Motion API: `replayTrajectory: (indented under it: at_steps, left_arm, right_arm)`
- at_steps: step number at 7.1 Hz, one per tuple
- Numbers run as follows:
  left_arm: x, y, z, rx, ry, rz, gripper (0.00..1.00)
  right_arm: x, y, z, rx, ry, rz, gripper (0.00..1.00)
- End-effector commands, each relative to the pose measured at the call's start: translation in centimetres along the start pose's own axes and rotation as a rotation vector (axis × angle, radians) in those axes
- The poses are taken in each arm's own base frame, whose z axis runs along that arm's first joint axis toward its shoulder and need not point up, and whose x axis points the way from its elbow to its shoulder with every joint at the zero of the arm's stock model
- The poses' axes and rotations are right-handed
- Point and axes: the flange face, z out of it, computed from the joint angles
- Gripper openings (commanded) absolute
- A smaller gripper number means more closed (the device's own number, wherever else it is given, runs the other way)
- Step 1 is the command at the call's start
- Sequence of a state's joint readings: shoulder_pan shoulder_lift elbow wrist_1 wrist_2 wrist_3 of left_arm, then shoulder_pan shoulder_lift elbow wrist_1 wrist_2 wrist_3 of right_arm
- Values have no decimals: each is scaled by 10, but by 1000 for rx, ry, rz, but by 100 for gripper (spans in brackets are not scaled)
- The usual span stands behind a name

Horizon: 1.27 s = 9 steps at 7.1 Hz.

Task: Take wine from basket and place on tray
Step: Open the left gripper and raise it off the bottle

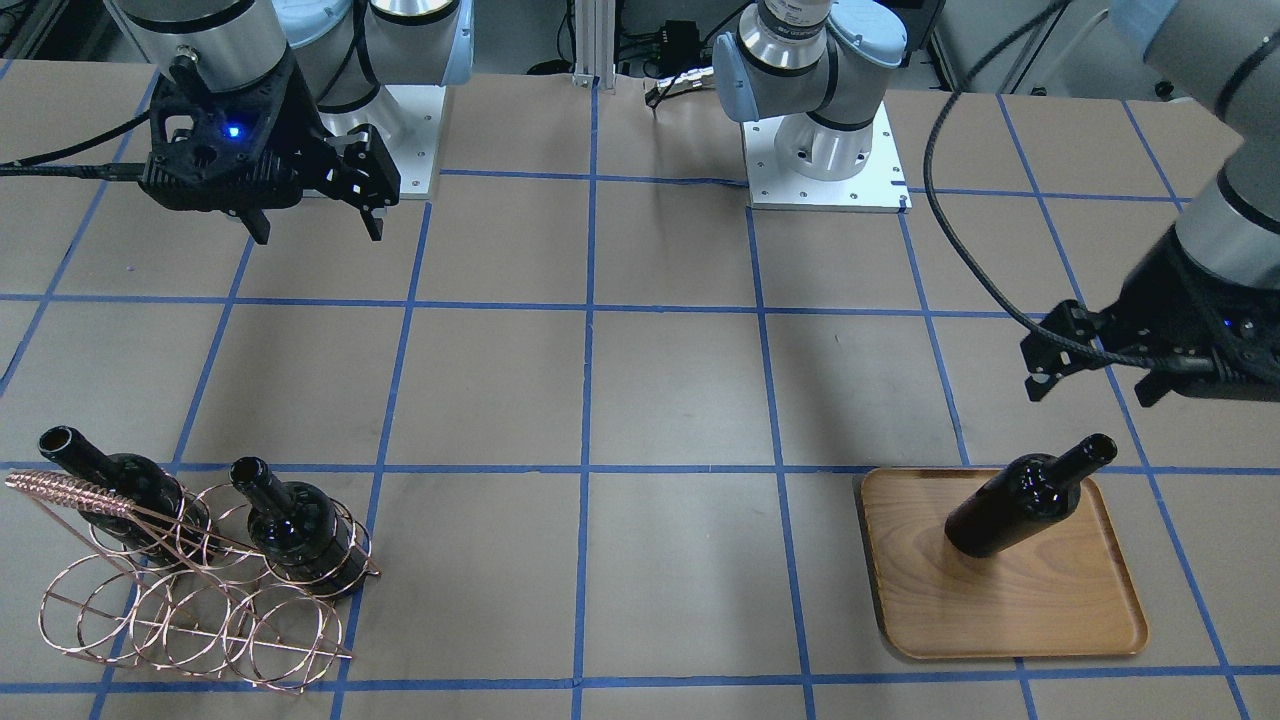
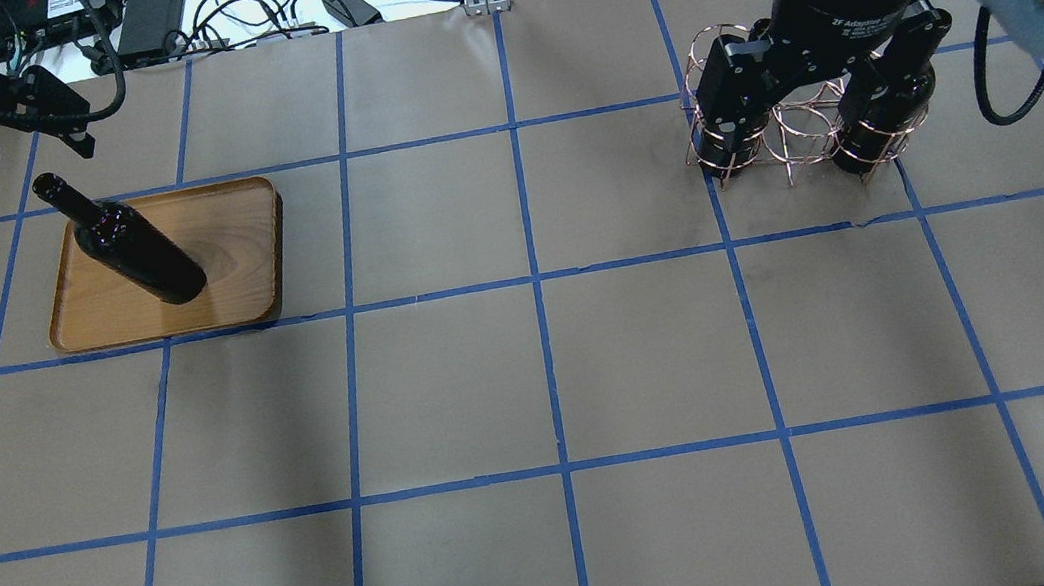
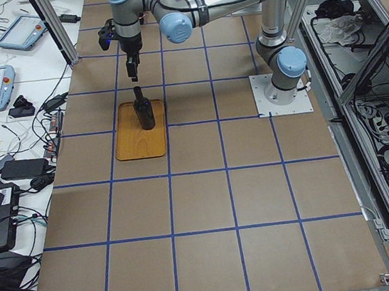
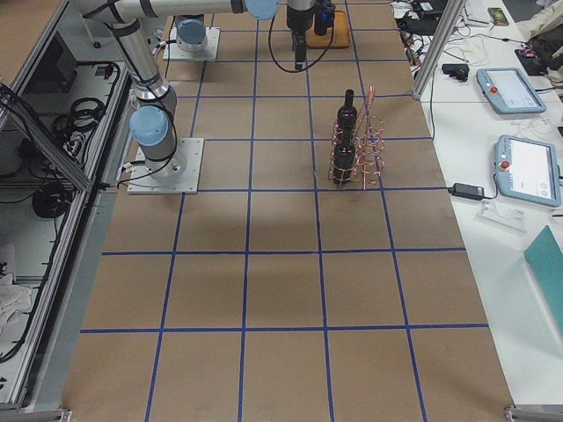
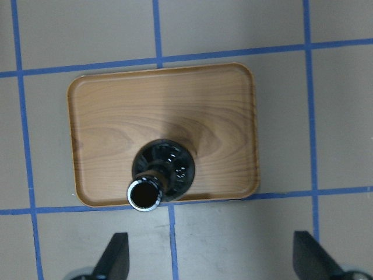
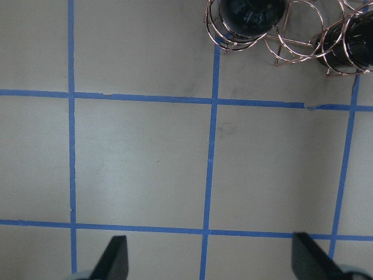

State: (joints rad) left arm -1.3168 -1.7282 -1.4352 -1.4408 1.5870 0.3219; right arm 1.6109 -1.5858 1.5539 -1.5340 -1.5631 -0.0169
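One wine bottle [image 1: 1020,500] stands upright on the wooden tray [image 1: 1040,610]; it also shows in the overhead view [image 2: 128,246] and in the left wrist view [image 5: 160,181]. My left gripper [image 1: 1092,392] is open and empty, above and just behind the bottle's mouth, not touching it. Two more wine bottles [image 1: 120,490] [image 1: 300,530] sit in the copper wire basket [image 1: 190,620]. My right gripper [image 1: 318,235] is open and empty, high above the table on the robot's side of the basket. The right wrist view shows the basket [image 6: 297,41] at its top edge.
The tray [image 2: 245,259] lies on the table to my left and the basket [image 2: 794,136] to my right. Blue tape lines grid the brown table. Both arm bases stand on white plates [image 1: 830,190] at the robot's side.
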Motion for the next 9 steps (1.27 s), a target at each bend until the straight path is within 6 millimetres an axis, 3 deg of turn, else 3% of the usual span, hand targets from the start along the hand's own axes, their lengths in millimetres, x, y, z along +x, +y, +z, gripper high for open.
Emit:
replayTrajectory:
  at_steps: [1,2,3,5,6,9]
  left_arm:
    - [81,39,-44,16,9,-64,100]
    - [102,56,-53,26,20,-42,100]
    - [119,78,-44,5,55,-47,100]
    - [126,104,-46,9,56,-50,100]
    - [126,101,-40,2,61,-81,100]
    - [127,93,-49,18,69,-165,100]
  right_arm:
    - [0,0,1,-1,2,-1,100]
    - [0,0,1,-1,3,-1,100]
    - [0,0,1,-1,3,-1,100]
    - [0,0,1,-1,3,-1,100]
    - [1,0,0,0,5,-1,100]
    - [0,0,0,0,3,-1,100]
